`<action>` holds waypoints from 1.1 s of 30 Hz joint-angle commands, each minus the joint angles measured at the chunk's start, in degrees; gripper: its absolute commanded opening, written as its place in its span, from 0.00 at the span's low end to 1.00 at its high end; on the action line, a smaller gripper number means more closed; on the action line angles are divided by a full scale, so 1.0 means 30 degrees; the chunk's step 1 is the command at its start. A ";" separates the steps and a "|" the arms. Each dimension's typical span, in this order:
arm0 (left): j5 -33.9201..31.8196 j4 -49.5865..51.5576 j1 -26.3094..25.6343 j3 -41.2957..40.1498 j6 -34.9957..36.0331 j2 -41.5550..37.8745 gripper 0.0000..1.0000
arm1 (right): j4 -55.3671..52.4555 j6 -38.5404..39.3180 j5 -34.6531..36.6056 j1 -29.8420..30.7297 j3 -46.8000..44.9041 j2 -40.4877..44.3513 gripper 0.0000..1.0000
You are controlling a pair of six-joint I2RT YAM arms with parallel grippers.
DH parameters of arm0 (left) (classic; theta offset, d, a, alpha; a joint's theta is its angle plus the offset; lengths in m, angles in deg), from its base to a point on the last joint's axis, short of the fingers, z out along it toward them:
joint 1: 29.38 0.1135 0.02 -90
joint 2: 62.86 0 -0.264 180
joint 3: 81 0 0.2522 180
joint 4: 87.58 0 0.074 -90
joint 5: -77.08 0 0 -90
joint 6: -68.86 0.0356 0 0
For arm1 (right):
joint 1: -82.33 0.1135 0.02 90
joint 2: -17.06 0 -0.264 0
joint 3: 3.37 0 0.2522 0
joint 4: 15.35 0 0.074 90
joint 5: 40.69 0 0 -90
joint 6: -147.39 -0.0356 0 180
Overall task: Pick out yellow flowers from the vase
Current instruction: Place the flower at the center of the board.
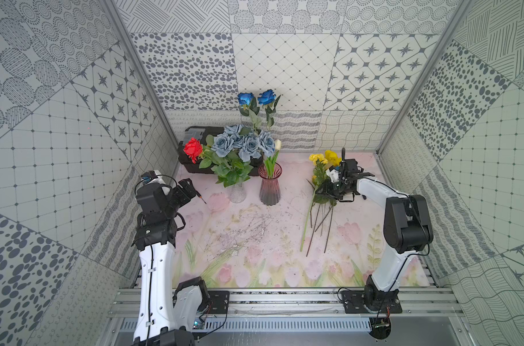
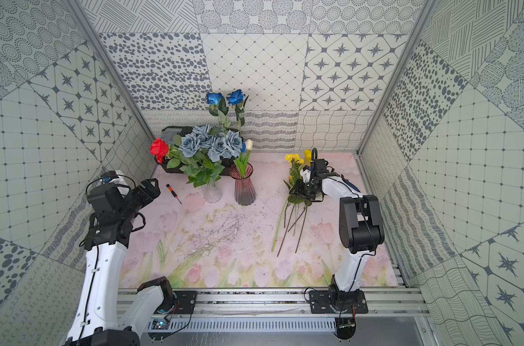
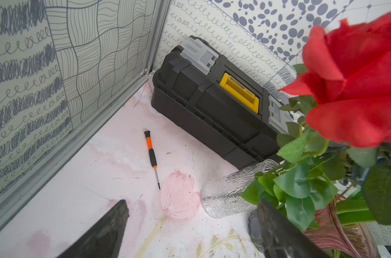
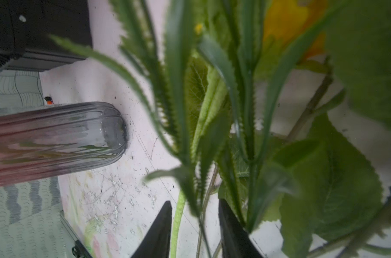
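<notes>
1. On the pink mat, the yellow flowers lie right of centre, apart from the pink vase.
2. The right gripper, parted loosely around their stems, may snag leaves when it retreats.
3. The left gripper gapes empty at left.

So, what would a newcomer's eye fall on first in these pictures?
The red flower stands out most, left of the grey-blue roses in the clear vase near the back. Next come the yellow flowers, lying on the table right of the pink vase, with the right claw open at their stems.
</notes>
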 commanded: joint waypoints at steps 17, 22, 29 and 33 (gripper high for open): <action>0.0227 -0.1085 0.0436 -0.0326 -0.0923 0.0274 0.90 | 0.0559 -0.0365 -0.0655 -0.0196 -0.0217 0.2155 0.47; -0.0146 -0.1099 0.0681 -0.0605 -0.1719 0.0368 0.90 | 0.0811 -0.0545 -0.0791 -0.0196 -0.0312 0.2894 0.49; -0.0122 -0.2107 0.0885 -0.1467 -0.3415 0.0899 0.90 | 0.2414 -0.1169 -0.0763 -0.0226 -0.1276 0.4779 0.71; -0.2085 -0.1038 0.0877 -0.1323 -0.3715 0.1687 0.90 | 0.3003 -0.1402 0.0176 -0.0283 -0.1397 0.5953 0.93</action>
